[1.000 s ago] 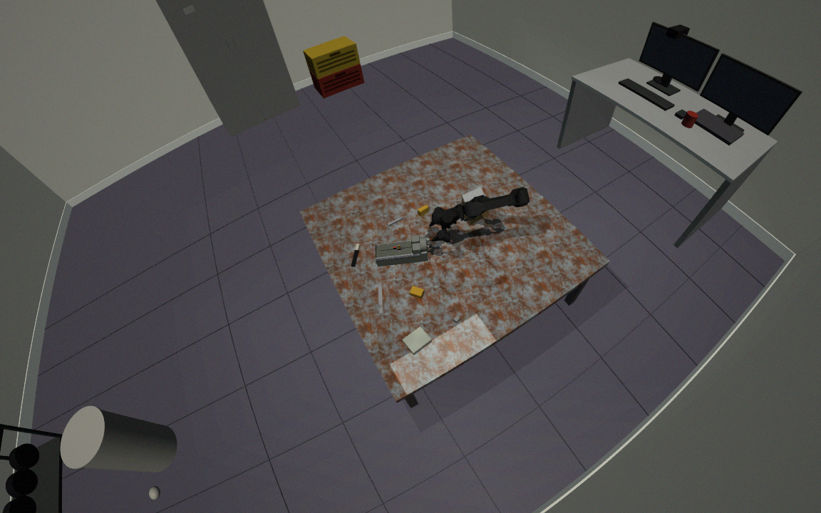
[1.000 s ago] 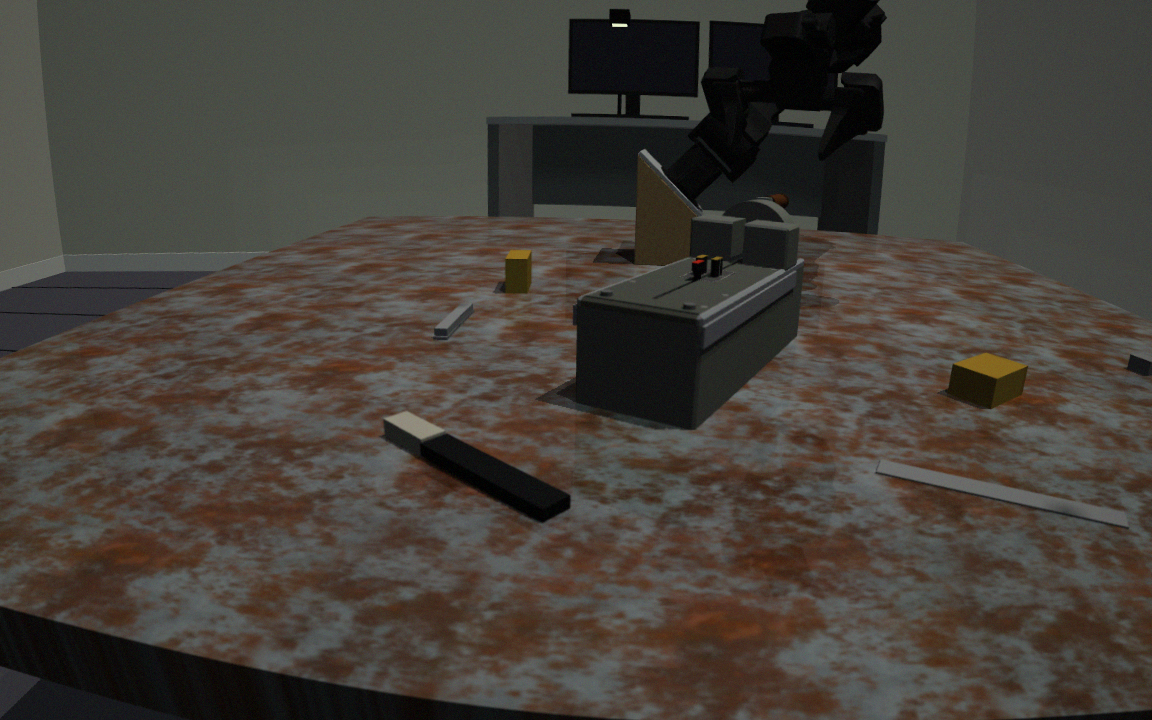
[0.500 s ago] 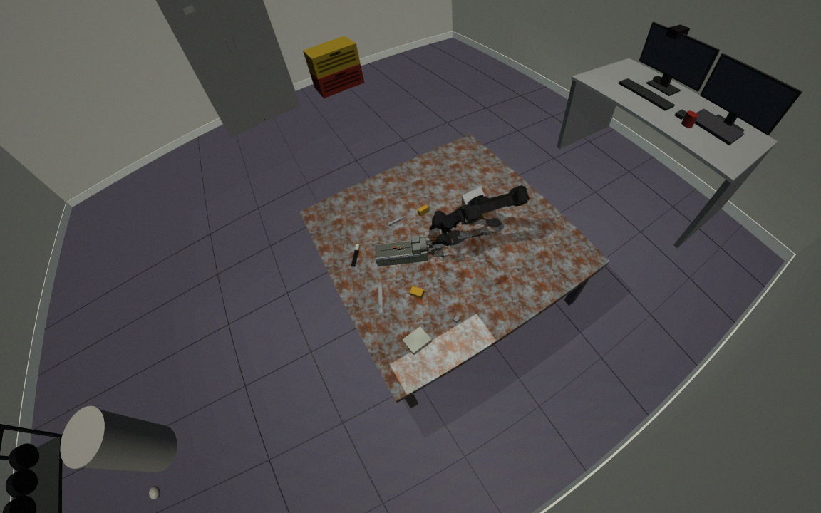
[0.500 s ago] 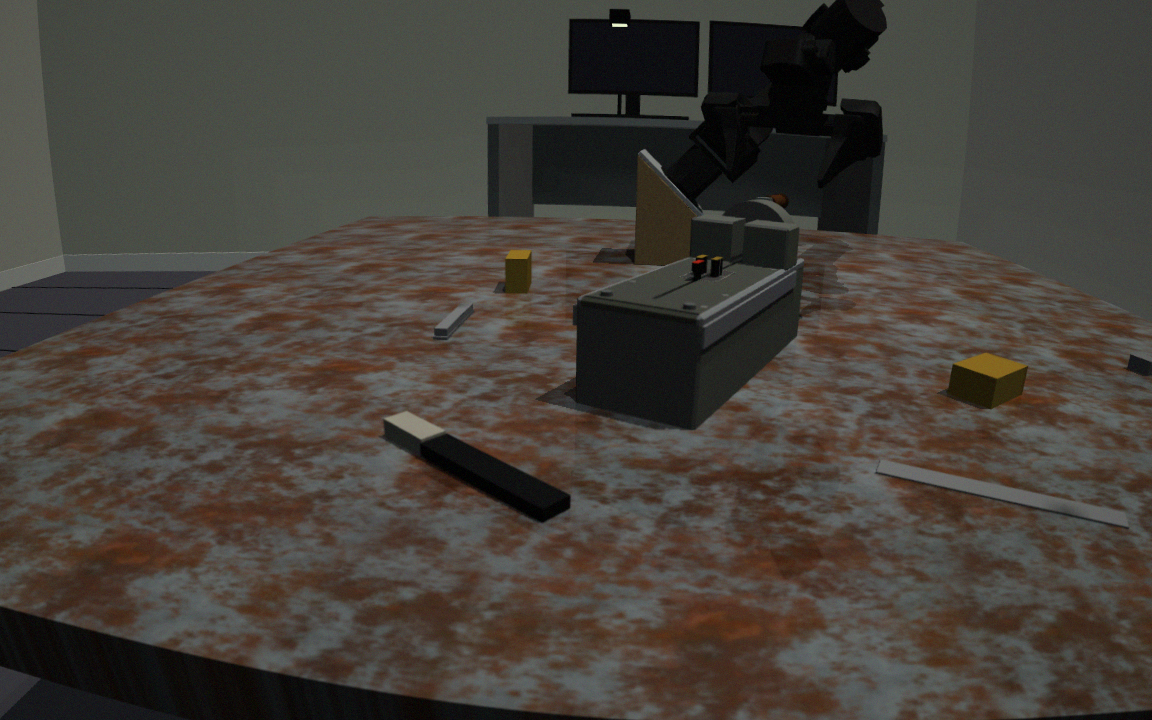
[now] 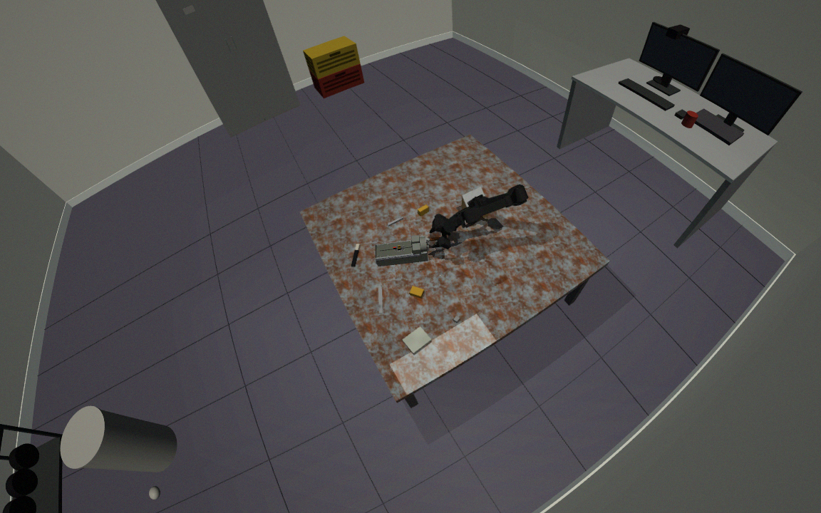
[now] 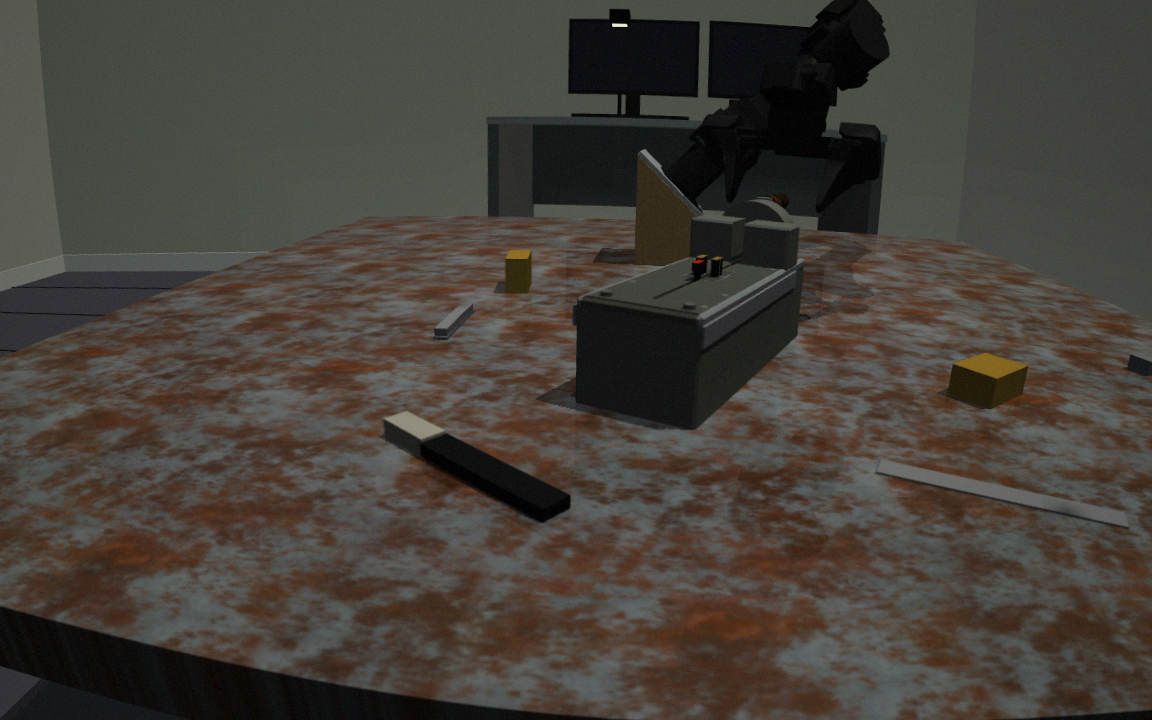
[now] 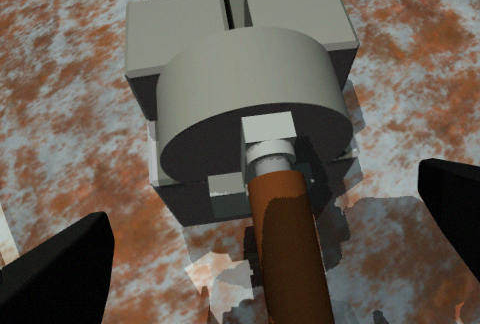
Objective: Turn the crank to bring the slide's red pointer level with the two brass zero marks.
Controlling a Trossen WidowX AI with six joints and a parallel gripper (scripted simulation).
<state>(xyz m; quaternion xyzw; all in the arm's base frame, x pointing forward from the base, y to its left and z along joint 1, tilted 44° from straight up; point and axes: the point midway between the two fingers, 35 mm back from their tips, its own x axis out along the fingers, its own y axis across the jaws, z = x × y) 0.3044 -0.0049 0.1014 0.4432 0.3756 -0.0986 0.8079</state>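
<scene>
The grey machine stands on the table. In the exterior view its red pointer sits slightly off the two brass marks, on the side away from the crank. Pointer and brass tops are outside the wrist view. The crank's brown handle sticks out from below the round grey housing, toward the wrist camera. My gripper is open and empty. Its fingers stand wide, one on each side of the handle, touching nothing that I can see.
Yellow blocks lie on both sides of the machine. A black-and-white bar and a flat strip lie near its end away from the crank. A wedge-shaped block stands near the arm. A pale square lies near the table edge.
</scene>
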